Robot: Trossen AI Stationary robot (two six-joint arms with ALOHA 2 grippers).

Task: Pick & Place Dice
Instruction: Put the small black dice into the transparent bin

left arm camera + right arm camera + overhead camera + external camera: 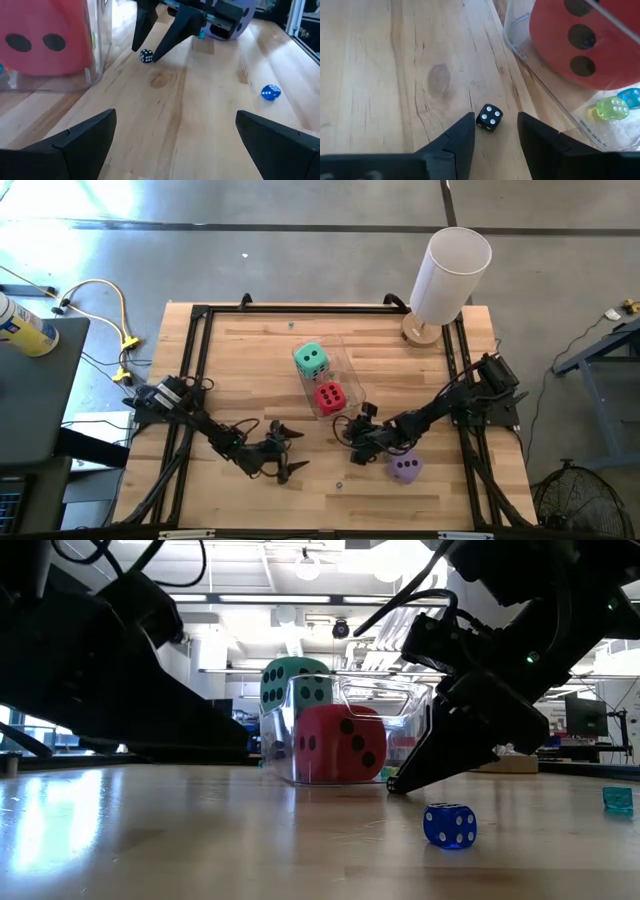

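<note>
1. Table: light wood top inside a dark frame. Both arms reach in from the left and right sides, and a white cylinder on a wooden base stands at the far right corner, well beyond the right gripper.
2. Clear bin: mid-table, just beyond and to the left of the right gripper's tips. The green die sits at the bin's far end and the red die at the end nearer the gripper. In the right wrist view a small yellow-green die and a small light-blue die lie inside the bin by the red die.
3. Purple die: on the table, just beside the right arm's wrist, on the side away from the bin. No pink die can be made out.
4. Right gripper: tips down at the tabletop, fingers a narrow gap apart, straddling a small black die with white pips. The die lies on the wood between the tips; contact cannot be confirmed.
5. Left gripper: low over the table, well to the left of the right gripper, fingers spread wide, nothing between them.
6. Small blue die: loose on the table, near the right gripper's tips, apart from them, on the near side.
</note>
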